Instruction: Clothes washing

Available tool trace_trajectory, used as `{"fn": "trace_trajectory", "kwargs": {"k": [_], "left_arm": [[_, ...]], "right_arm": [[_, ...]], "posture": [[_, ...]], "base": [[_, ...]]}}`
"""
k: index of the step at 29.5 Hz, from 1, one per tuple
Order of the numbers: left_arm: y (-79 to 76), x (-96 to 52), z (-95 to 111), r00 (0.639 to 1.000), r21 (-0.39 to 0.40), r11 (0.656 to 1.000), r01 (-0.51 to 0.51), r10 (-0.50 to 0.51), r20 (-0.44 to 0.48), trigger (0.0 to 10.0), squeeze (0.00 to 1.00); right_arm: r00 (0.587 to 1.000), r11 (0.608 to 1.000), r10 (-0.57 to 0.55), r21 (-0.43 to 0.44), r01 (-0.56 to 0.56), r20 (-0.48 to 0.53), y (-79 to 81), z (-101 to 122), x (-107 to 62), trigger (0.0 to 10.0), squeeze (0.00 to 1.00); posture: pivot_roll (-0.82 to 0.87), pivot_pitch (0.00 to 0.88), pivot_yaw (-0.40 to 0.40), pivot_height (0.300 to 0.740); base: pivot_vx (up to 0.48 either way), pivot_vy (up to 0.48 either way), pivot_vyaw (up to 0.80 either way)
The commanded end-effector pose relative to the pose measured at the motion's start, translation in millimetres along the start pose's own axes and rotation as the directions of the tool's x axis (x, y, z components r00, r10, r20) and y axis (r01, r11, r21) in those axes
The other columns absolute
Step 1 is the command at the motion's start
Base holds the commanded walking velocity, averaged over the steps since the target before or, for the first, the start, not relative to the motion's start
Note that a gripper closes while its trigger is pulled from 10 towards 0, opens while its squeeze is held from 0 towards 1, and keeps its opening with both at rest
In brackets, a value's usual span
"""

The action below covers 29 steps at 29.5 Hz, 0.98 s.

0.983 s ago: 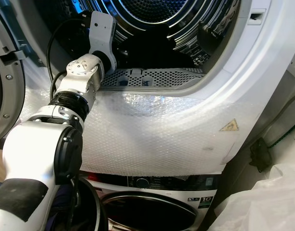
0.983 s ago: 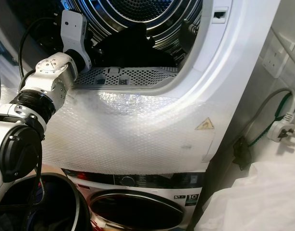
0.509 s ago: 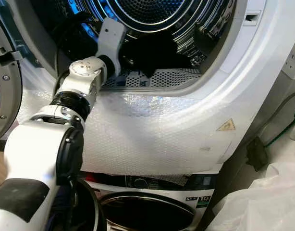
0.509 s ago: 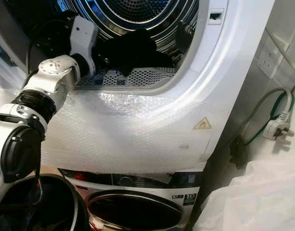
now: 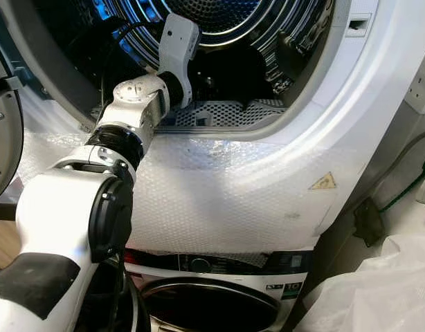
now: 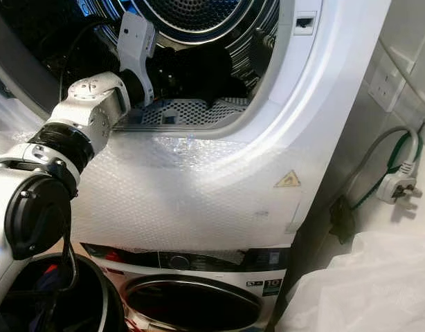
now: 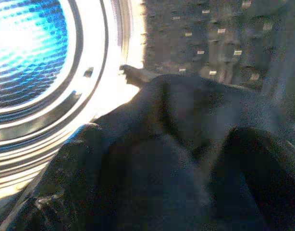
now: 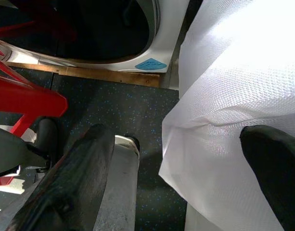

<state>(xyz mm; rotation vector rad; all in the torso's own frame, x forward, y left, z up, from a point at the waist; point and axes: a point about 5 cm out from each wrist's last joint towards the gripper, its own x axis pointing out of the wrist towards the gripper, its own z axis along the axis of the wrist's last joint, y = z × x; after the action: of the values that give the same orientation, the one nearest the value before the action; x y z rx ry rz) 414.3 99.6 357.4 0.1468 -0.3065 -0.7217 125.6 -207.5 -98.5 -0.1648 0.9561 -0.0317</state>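
You have one dark cloth to deal with. It lies inside the top machine's drum, low down, just behind the grey holed ledge. It is right in front of your left gripper, and the black fingers seem to sit around its folds, but you cannot tell if they are squeezing it. The left arm is much nearer. Your right gripper hangs open and holds nothing, low by the floor. There are two machines, one on top of the other.
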Motion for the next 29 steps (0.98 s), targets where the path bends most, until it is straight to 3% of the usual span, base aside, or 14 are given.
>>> {"fn": "trace_trajectory", "kwargs": {"k": [1, 5, 8, 12, 15, 17, 18, 20, 21, 25, 27, 29], "left_arm": [[0.2, -0.6, 16.3, 0.996, 0.068, 0.994, 0.082, -0.084, 0.025, 10.0, 0.00], [3.7, -6.7, 29.2, 0.988, 0.203, 0.970, 0.134, -0.147, 0.050, 10.0, 0.00], [11.3, -14.7, 33.9, 0.986, 0.239, 0.963, 0.124, -0.147, 0.081, 10.0, 0.00], [17.7, -31.1, 40.8, 0.959, 0.304, 0.930, 0.206, -0.253, 0.126, 10.0, 0.00], [15.6, -43.6, 42.4, 0.906, 0.351, 0.870, 0.346, -0.407, 0.114, 10.0, 0.00], [12.8, -49.8, 45.3, 0.863, 0.334, 0.840, 0.428, -0.489, 0.127, 10.0, 0.00], [5.8, -56.3, 48.2, 0.801, 0.317, 0.788, 0.527, -0.586, 0.126, 10.0, 0.00], [-1.8, -61.8, 49.3, 0.752, 0.322, 0.737, 0.595, -0.651, 0.100, 10.0, 0.00], [-9.7, -67.0, 51.2, 0.710, 0.330, 0.689, 0.646, -0.701, 0.074, 10.0, 0.00], [-24.6, -77.8, 60.3, 0.671, 0.361, 0.642, 0.676, -0.739, 0.059, 10.0, 0.00], [-25.9, -82.8, 64.4, 0.671, 0.381, 0.637, 0.670, -0.739, 0.054, 10.0, 0.00], [-27.7, -97.4, 71.0, 0.660, 0.271, 0.672, 0.689, -0.736, 0.149, 10.0, 0.00]], "right_arm": [[1.000, 1.000, 0.012, 0.015, -0.011, -0.019, 4.7, -2.6, -0.1, 10.0, 0.00], [1.000, 1.000, 0.012, 0.024, -0.012, -0.011, 6.1, 4.2, 2.5, 10.0, 0.00], [1.000, 0.999, 0.015, 0.035, -0.015, -0.002, 9.7, 9.4, 4.4, 10.0, 0.00], [1.000, 0.998, 0.025, 0.058, -0.025, 0.010, 17.3, 15.6, 6.3, 10.0, 0.00], [0.999, 0.997, 0.042, 0.067, -0.042, 0.012, 25.1, 18.9, 7.3, 10.0, 0.00], [0.999, 0.995, 0.049, 0.083, -0.050, 0.020, 28.6, 21.3, 7.8, 10.0, 0.00], [0.998, 0.994, 0.060, 0.089, -0.062, 0.027, 32.4, 24.1, 8.4, 10.0, 0.00], [0.997, 0.993, 0.073, 0.086, -0.075, 0.031, 36.3, 26.4, 8.8, 10.0, 0.00], [0.996, 0.993, 0.084, 0.079, -0.086, 0.034, 39.5, 28.3, 9.2, 10.0, 0.00], [0.994, 0.992, 0.100, 0.076, -0.104, 0.048, 45.0, 35.8, 10.7, 10.0, 0.00], [0.992, 0.991, 0.109, 0.073, -0.114, 0.063, 47.0, 41.3, 11.7, 10.0, 0.00], [0.990, 0.990, 0.115, 0.071, -0.121, 0.078, 49.1, 48.7, 13.3, 10.0, 0.00]], "posture": [[-0.17, 0.000, 0.065, 0.740], [-0.15, 0.000, 0.067, 0.740], [-0.15, 0.000, 0.082, 0.740], [-0.13, 0.000, 0.096, 0.740], [-0.11, 0.000, 0.109, 0.740], [-0.08, 0.000, 0.108, 0.740], [-0.05, 0.000, 0.109, 0.740], [-0.03, 0.000, 0.106, 0.740], [-0.02, 0.000, 0.104, 0.740], [0.01, 0.000, 0.096, 0.740], [0.04, 0.000, 0.094, 0.740], [0.05, 0.000, 0.100, 0.740]], "base": [[0.000, 0.000, 0.00], [0.000, 0.000, 0.00], [0.000, 0.000, 0.00], [0.000, 0.000, 0.00], [0.000, 0.000, 0.00], [0.000, 0.000, 0.00], [0.000, 0.000, 0.00], [0.000, 0.000, 0.00], [0.000, 0.000, 0.00], [0.000, 0.000, 0.00], [0.000, 0.000, 0.00], [0.000, 0.000, 0.00]]}}
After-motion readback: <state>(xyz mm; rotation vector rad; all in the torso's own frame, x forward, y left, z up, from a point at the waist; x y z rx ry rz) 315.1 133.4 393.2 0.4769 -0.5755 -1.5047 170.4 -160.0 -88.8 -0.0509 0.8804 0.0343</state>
